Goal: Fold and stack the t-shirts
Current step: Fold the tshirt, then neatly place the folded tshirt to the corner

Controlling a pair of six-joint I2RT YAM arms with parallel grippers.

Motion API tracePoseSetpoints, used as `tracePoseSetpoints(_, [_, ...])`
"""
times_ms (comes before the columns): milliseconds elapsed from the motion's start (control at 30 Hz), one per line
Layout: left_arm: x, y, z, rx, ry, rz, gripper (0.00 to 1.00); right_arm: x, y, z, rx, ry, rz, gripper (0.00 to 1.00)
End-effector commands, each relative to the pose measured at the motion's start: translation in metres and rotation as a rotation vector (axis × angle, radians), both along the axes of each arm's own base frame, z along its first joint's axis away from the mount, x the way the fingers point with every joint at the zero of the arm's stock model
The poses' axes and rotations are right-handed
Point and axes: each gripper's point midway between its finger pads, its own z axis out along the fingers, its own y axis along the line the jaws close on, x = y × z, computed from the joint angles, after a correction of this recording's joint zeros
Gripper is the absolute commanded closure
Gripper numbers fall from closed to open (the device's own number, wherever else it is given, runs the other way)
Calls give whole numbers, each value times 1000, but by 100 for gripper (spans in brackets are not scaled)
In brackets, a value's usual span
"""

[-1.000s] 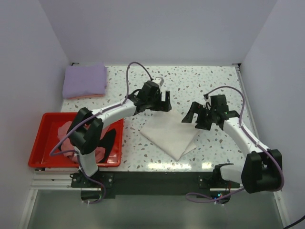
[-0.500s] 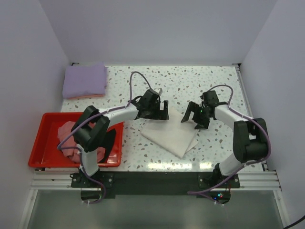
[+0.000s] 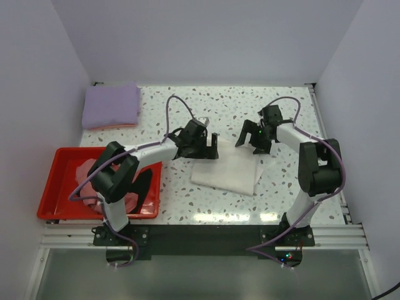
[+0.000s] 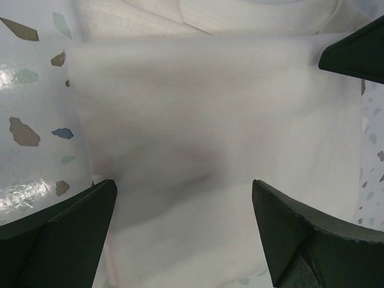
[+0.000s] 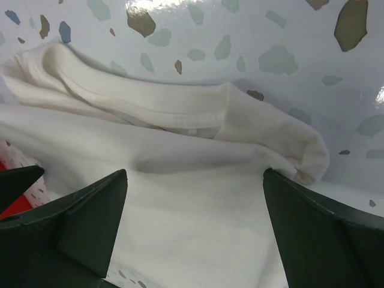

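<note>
We see a folded cream-white cloth t-shirt (image 3: 226, 174) lying flat mid-table on the speckled terrazzo tabletop (image 3: 250, 106), between the two arms. Left gripper (image 3: 207, 150) sits over the shirt's far-left edge, jaws spread wide, nothing pinched; in its wrist view the dark fingers (image 4: 63, 237) straddle plain white cloth. Right gripper (image 3: 249, 140) is at the shirt's far-right corner, jaws also wide, holding nothing; its fingers (image 5: 312, 240) flank the folded hem and stacked layers. We cannot tell whether any tips touch the cloth. Far left: a folded lavender t-shirt (image 3: 112, 105). Near left: a red plastic tray (image 3: 57, 184) with a pink tee (image 3: 86, 172) and a black tee (image 3: 142, 184) bunched inside.
</note>
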Motion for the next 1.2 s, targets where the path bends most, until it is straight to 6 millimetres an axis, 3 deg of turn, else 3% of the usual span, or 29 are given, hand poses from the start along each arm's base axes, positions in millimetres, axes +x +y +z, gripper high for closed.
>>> tracePoseSetpoints(0, [8,5,39,-34,-91,35,0,25,8,39,27,-152,66,1])
tracePoseSetpoints(133, [10,24,58,-13,-149,100,0,13,2,73,17,-220,61,1])
tracePoseSetpoints(367, [16,58,44,100,-154,172,0,-43,-16,89,-40,-243,32,1])
tracePoseSetpoints(567, [19,43,34,88,-135,95,0,-75,-34,102,-105,-277,14,1])
tracePoseSetpoints(733, [15,28,14,71,-91,21,2,-91,-37,108,-115,-285,25,1])
tracePoseSetpoints(867, [11,26,-9,85,-40,8,5,-97,-35,117,-103,-311,39,1])
tracePoseSetpoints(1167, [0,14,-30,142,-15,-14,15,-102,-33,120,-93,-320,71,1])
